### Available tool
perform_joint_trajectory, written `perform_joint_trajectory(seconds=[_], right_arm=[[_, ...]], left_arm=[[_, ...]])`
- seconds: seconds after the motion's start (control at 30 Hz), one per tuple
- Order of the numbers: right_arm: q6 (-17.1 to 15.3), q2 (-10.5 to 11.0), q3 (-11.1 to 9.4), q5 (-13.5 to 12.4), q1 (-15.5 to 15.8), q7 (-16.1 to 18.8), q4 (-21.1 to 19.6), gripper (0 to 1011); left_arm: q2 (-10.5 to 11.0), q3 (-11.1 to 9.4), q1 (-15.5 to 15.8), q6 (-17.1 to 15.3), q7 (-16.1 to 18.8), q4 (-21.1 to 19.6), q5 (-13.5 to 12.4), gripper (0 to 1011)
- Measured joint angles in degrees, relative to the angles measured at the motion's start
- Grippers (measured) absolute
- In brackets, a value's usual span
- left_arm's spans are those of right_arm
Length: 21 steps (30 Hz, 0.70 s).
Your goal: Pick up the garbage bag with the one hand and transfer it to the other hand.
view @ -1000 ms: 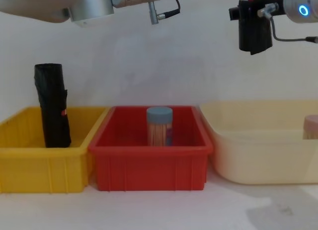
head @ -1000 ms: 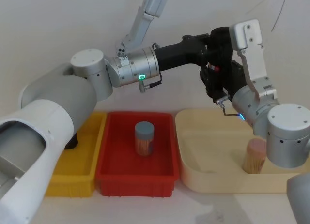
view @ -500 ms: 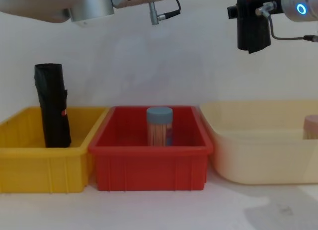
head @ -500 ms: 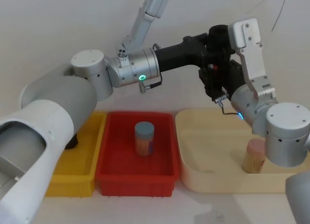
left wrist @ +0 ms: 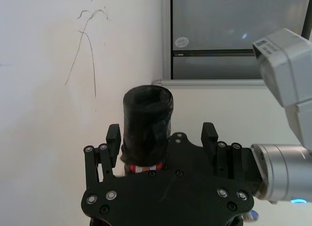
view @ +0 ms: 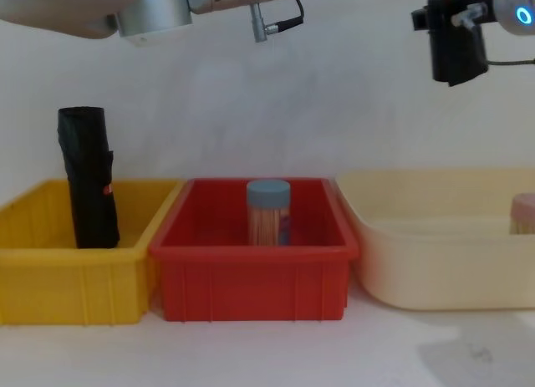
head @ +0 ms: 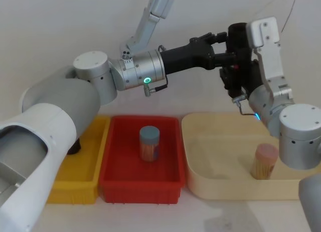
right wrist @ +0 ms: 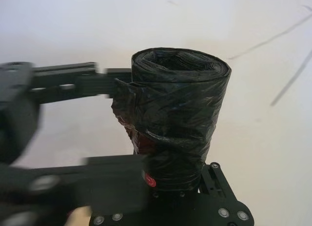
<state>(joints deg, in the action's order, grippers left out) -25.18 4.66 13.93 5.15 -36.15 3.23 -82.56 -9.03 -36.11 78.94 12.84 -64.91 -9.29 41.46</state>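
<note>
we are at the handover: the garbage bag [view: 454,53] hangs high above the cream tub [view: 435,236], clenched in our right gripper [head: 239,71]. our left gripper [head: 220,41] looks released beside it; next the right one should move away with the bag.

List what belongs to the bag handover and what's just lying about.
Job: garbage bag; left gripper, jaws open; right gripper, clamping the bag.
Lying about: slimmer black roll in yellow bin; blue-capped jar in red bin; pink-capped jar in cream tray.
</note>
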Motion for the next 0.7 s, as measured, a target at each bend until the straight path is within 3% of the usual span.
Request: perform_joint_trajectory(seconds=[0.3, 0.43, 0.7], right_arm=[[0.1, -0.2, -2.1, 1.7, -0.7, -4.0, 1.8, 518], [0.4, -0.4, -3.4, 2.7, -1.2, -6.4, 3.0, 671], [1.2, -0.5, -5.4, 3.9, -2.3, -10.0, 5.3, 882]], left_arm=[[0.0, 0.0, 0.0, 0.0, 0.0, 0.0, 0.0, 1000], [0.0, 0.0, 0.0, 0.0, 0.0, 0.0, 0.0, 1000], [0.0, 0.0, 0.0, 0.0, 0.0, 0.0, 0.0, 1000]])
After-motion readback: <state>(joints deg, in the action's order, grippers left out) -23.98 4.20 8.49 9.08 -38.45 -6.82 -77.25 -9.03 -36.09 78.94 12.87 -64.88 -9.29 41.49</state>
